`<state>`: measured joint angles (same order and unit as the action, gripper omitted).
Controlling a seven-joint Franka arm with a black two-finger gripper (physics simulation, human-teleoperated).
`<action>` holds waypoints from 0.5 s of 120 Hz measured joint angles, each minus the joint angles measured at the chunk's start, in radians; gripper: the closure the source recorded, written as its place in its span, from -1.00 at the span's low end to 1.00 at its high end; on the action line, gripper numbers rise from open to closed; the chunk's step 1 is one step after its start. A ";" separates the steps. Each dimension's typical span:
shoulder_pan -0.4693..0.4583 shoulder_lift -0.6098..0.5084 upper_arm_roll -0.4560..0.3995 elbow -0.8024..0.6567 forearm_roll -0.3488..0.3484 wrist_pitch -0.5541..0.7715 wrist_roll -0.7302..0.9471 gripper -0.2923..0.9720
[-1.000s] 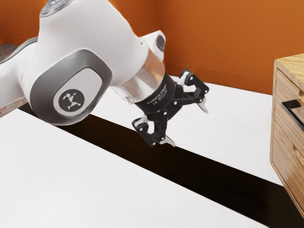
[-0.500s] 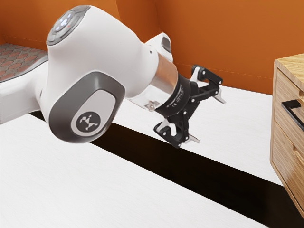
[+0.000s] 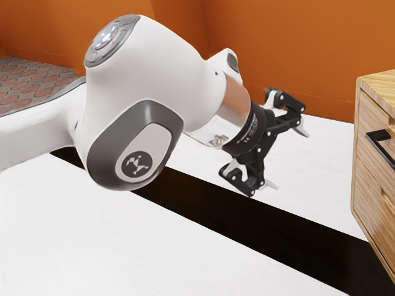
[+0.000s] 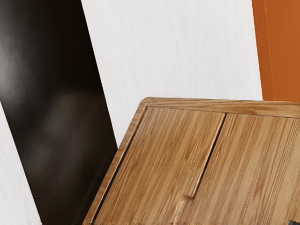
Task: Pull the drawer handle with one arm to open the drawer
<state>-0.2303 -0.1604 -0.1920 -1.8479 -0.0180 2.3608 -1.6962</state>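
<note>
A light wooden cabinet [image 3: 375, 179] stands at the exterior view's right edge, with a black bar handle [image 3: 379, 145] on its upper drawer front [image 3: 370, 126]. My black gripper [image 3: 287, 159] hangs open in mid-air well to the left of the cabinet, its fingers spread wide with nothing between them, pointing toward the cabinet. In the wrist view the cabinet [image 4: 201, 159] lies ahead of my hand, its wooden panels angled, and a dark bit of the handle [image 4: 294, 221] peeks in at the corner.
The white tabletop [image 3: 111, 240] is crossed by a wide black strip [image 3: 247, 216] under the gripper. An orange wall [image 3: 296, 43] runs behind. A patterned surface [image 3: 31, 83] sits at the exterior view's left, behind the arm.
My arm has swung toward the exterior view's right, carrying the open gripper closer to the cabinet. The fingers stay spread. The drawer has not moved.
</note>
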 joint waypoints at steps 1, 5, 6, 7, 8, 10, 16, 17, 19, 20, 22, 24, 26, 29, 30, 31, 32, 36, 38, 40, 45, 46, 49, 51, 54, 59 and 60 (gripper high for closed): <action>-0.001 0.002 -0.001 0.000 0.000 0.001 -0.001 -0.54; -0.001 0.007 -0.006 0.001 0.000 0.006 -0.003 -0.54; -0.001 0.007 -0.008 0.001 0.000 0.007 -0.004 -0.54; -0.001 0.008 -0.009 0.001 0.000 0.008 -0.004 -0.54; -0.001 0.009 -0.010 0.001 0.000 0.008 -0.005 -0.54; -0.001 0.010 -0.013 0.002 0.000 0.010 -0.006 -0.54; -0.001 0.011 -0.015 0.002 0.000 0.014 -0.009 -0.54; -0.001 0.011 -0.016 0.002 0.000 0.015 -0.009 -0.54; 0.000 0.011 -0.016 0.002 0.000 0.016 -0.010 -0.54; 0.000 0.012 -0.016 0.002 0.000 0.017 -0.011 -0.54; 0.001 0.012 -0.016 0.002 0.000 0.018 -0.012 -0.54; 0.001 0.013 -0.017 0.002 0.000 0.019 -0.012 -0.54; 0.001 0.014 -0.017 0.002 0.000 0.020 -0.013 -0.54; 0.001 0.018 -0.017 0.003 0.000 0.021 -0.014 -0.54; 0.001 0.020 -0.017 0.003 0.000 0.021 -0.015 -0.54; 0.001 0.022 -0.017 0.004 0.000 0.022 -0.015 -0.54; 0.001 0.024 -0.018 0.005 0.000 0.022 -0.016 -0.54; 0.003 0.030 -0.018 0.011 0.000 0.023 -0.017 -0.54; 0.003 0.033 -0.017 0.016 0.001 0.024 -0.018 -0.54; 0.003 0.038 -0.017 0.022 0.001 0.024 -0.019 -0.53; 0.003 0.049 -0.017 0.036 0.001 0.026 -0.020 -0.54; 0.004 0.050 -0.017 0.038 0.001 0.026 -0.021 -0.54; 0.003 0.054 -0.017 0.043 0.001 0.026 -0.021 -0.54; 0.003 0.055 -0.018 0.046 0.001 0.027 -0.022 -0.54; 0.003 0.060 -0.018 0.050 0.004 0.027 -0.023 -0.54; 0.002 0.067 -0.019 0.054 0.007 0.028 -0.024 -0.54; 0.002 0.068 -0.021 0.055 0.008 0.028 -0.025 -0.54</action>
<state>-0.2279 -0.0925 -0.2128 -1.7931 -0.0098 2.3891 -1.7209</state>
